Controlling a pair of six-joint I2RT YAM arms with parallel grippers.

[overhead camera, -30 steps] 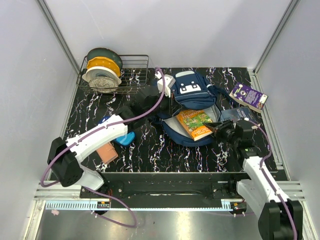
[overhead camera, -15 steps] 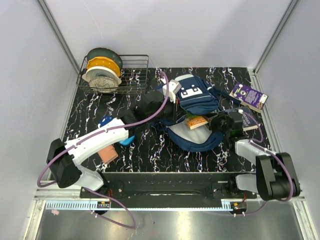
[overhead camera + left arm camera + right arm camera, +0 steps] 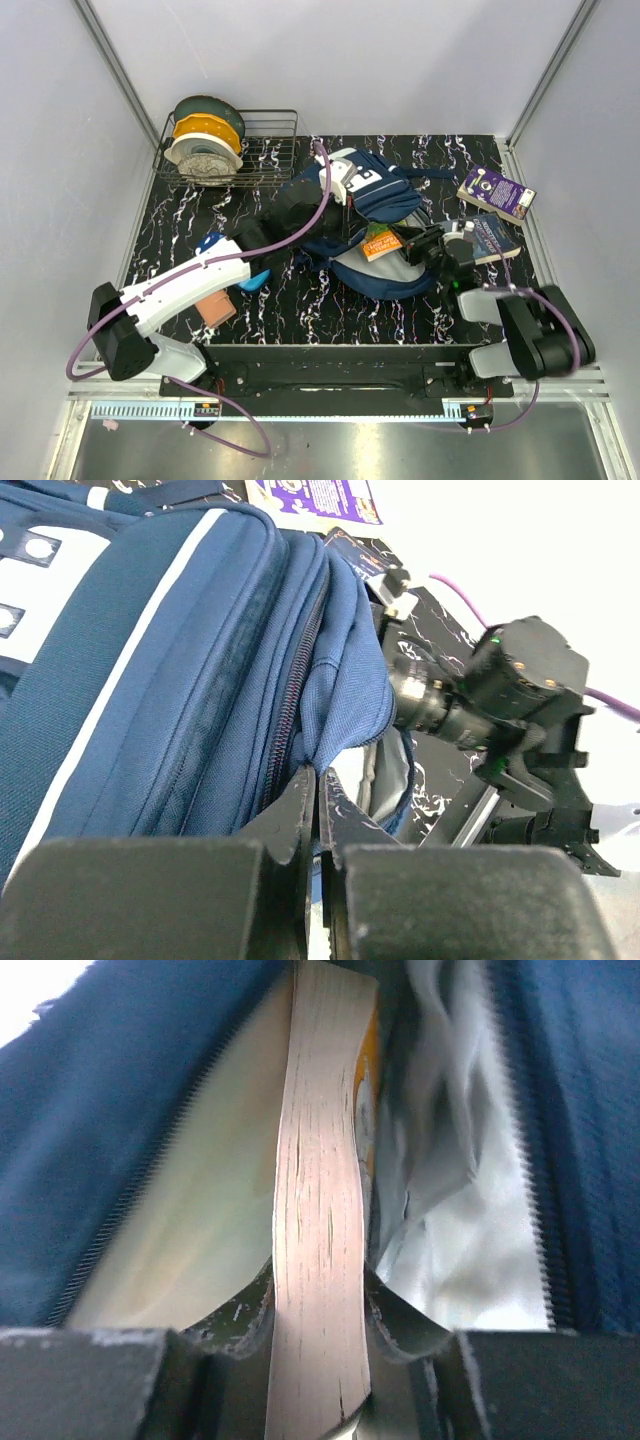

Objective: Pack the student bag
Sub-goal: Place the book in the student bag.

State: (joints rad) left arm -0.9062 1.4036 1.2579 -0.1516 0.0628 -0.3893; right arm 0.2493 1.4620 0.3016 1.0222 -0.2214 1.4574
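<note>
— What are the jaws doing?
— The right gripper (image 3: 318, 1300) is clamped on the page edge of an orange-covered book (image 3: 315, 1140). The book stands partway inside the student bag (image 3: 390, 190), between navy fabric and grey lining (image 3: 450, 1210). The left gripper (image 3: 320, 785) is pinched tight on the bag's rim, beside the zip.
— And where is the bag?
— It lies near the middle of the table (image 3: 300, 310), slightly toward one o'clock, with its mouth open toward the right gripper. At ten o'clock a wire basket (image 3: 272, 112) holds four dishes (image 3: 205, 140) on edge. A purple book (image 3: 496, 194) lies at two o'clock, and a dark book (image 3: 492, 235) sits just beside the right gripper.
</note>
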